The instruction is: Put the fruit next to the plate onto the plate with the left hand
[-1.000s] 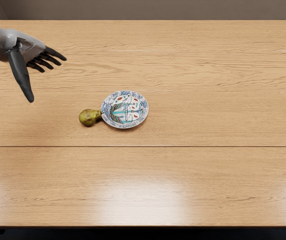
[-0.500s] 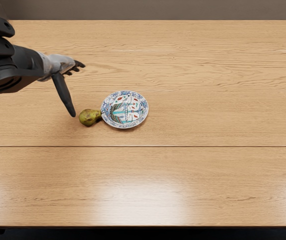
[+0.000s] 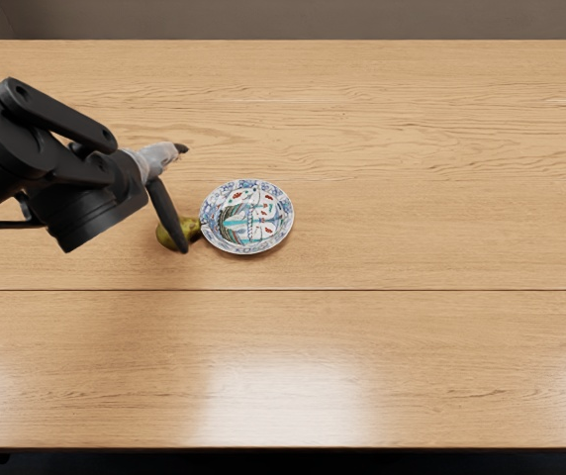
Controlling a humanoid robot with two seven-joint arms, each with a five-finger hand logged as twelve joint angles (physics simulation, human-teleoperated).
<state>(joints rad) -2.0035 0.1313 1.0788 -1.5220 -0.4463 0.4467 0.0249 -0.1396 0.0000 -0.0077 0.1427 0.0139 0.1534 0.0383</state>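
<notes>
Far left to centre left: dark forearm entering from the left edge, ending in the left hand [image 3: 154, 162]. Fingers [image 3: 167, 210] apart and clasping nothing: one dark digit stretched downward across the left side of the fruit, the others pointing right above it, mostly hidden behind the wrist. Just right of that digit: green-yellow pear [image 3: 192, 229] lying on the bench [image 3: 412, 327], against the left rim of the patterned plate [image 3: 247, 216], not on it.

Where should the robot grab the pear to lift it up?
Probably around its fat end, coming from above on the left. The pear lies on its side, thin end pointing at the plate, whose rim crowds that side. The left hand hovers close by it.
</notes>
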